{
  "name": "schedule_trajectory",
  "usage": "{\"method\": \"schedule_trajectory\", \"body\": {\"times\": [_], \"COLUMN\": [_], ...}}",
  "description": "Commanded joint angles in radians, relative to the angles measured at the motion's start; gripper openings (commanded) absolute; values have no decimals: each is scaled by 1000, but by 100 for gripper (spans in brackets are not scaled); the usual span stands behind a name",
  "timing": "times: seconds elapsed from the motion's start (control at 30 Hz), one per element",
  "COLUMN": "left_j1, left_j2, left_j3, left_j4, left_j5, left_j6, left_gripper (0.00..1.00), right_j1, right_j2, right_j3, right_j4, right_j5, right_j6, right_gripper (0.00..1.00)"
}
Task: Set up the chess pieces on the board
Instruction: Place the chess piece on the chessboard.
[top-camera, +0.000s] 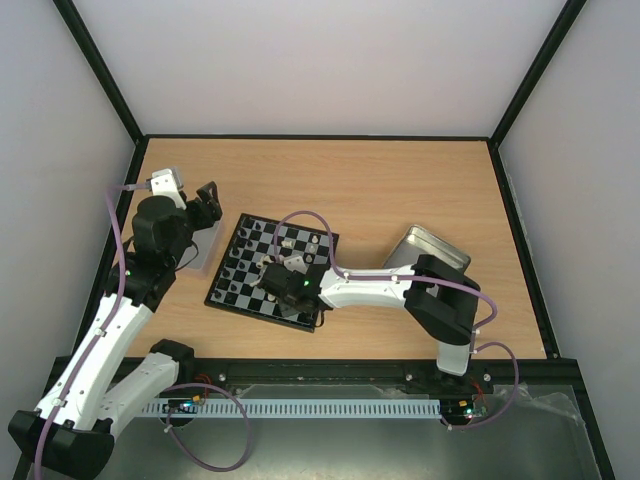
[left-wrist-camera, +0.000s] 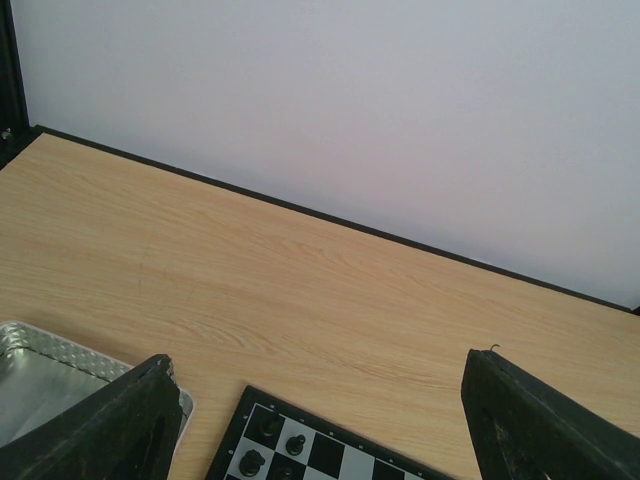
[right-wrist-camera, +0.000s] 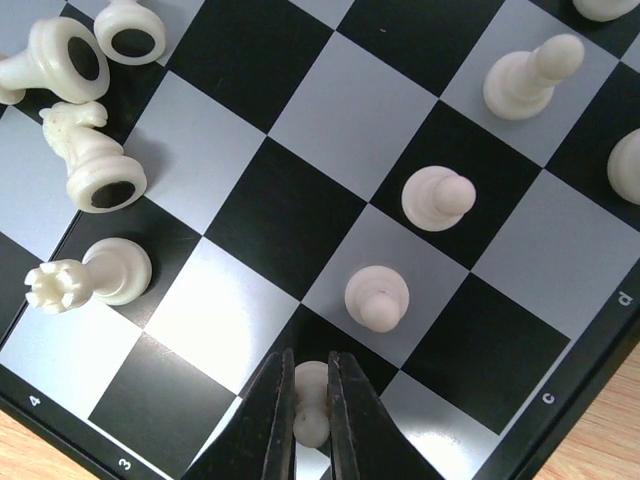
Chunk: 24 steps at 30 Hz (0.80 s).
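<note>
Beside board (top-camera: 238, 268), two tins (top-camera: 432, 246) (top-camera: 204, 252)

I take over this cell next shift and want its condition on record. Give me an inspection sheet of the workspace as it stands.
Surface: light wooden table, no spills seen.
Job's things: board lies askew on the table; white chess pieces on it, some upright, some toppled; black pieces along its left side.
Clutter: two silver tins, one beside the left arm, one right of the board.
Tools: left tool open, holding nothing; right tool shut on a white piece low over the board.
Cables: purple cables run along both arms; one arcs over the board.
Surroundings: white walls, black frame; metal rail, electronics and clear plastic at the front.
</note>
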Motion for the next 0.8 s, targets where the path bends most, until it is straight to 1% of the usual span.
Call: {"method": "schedule_trajectory", "body": {"times": [0.0,0.17,0.33,0.6,0.77], "left_j1": [8,9,9,10,10], "left_j2": [-9,-9,-10,-14,-9], "left_j3": [-5,-5,-5,-5,-3], "left_j4": [2,3,3,2,2], "left_j5": [-5,-6,-6,-9,-6], "left_j6": [0,1,0,-1,-2], "left_gripper": [78,78,78,78,78], "right_j1": [7,7,5,-46,-124], "right_j2": [8,1,-46,-128,-154], "right_j3": [-20,-7,28,47,28], "right_j4": [-43,-45,-41,-32,28], "right_j5": [31,15,12,21,4], "right_j6": [2,-11,-14,1,19], "right_gripper": [9,17,26,28,32]}}
